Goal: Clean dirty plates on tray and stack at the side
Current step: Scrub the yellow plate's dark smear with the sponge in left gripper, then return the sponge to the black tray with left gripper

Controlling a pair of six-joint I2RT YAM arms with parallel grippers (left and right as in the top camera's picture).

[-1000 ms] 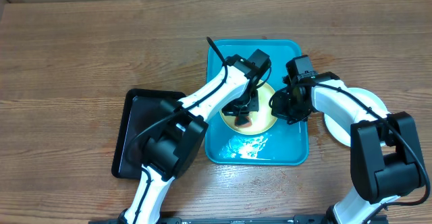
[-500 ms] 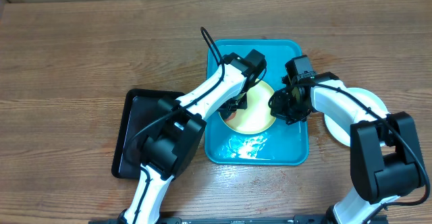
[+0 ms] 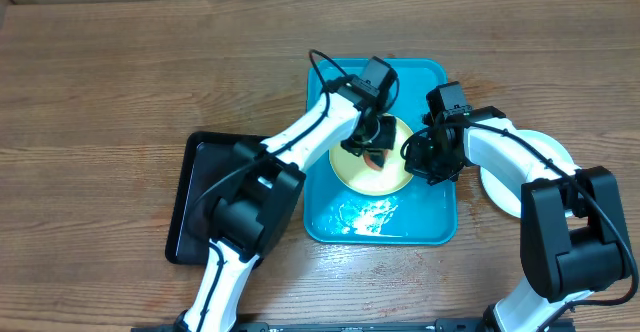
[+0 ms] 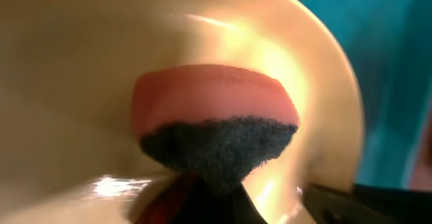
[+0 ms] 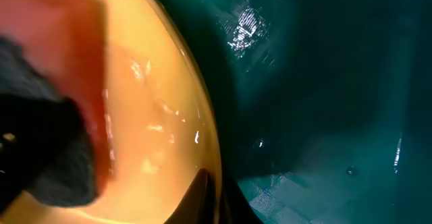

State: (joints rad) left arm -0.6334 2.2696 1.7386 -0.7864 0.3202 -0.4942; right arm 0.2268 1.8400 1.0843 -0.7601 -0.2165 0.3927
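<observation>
A pale yellow-green plate (image 3: pixel 388 178) lies on the turquoise tray (image 3: pixel 420 80). My left gripper (image 3: pixel 371 149) is shut on a red sponge with a dark scouring pad (image 4: pixel 214 126) and presses it onto the plate's face (image 4: pixel 81 62). My right gripper (image 3: pixel 416 159) is shut on the plate's right rim (image 5: pixel 202 140), its fingers (image 5: pixel 210 198) straddling the edge. The sponge also shows at the left of the right wrist view (image 5: pixel 50 109). A pale blue-white plate (image 3: pixel 530 167) sits on the table right of the tray, partly under my right arm. Any mark at the yellow-green plate's centre is hidden.
A black rectangular tray (image 3: pixel 205 197) lies on the wooden table left of the turquoise tray, partly under my left arm. The near part of the turquoise tray's floor (image 3: pixel 380 217) looks wet and shiny, as in the right wrist view (image 5: pixel 324 82).
My left gripper has moved the sponge across the plate, from its left side to the upper middle. My right gripper has kept its hold on the rim.
</observation>
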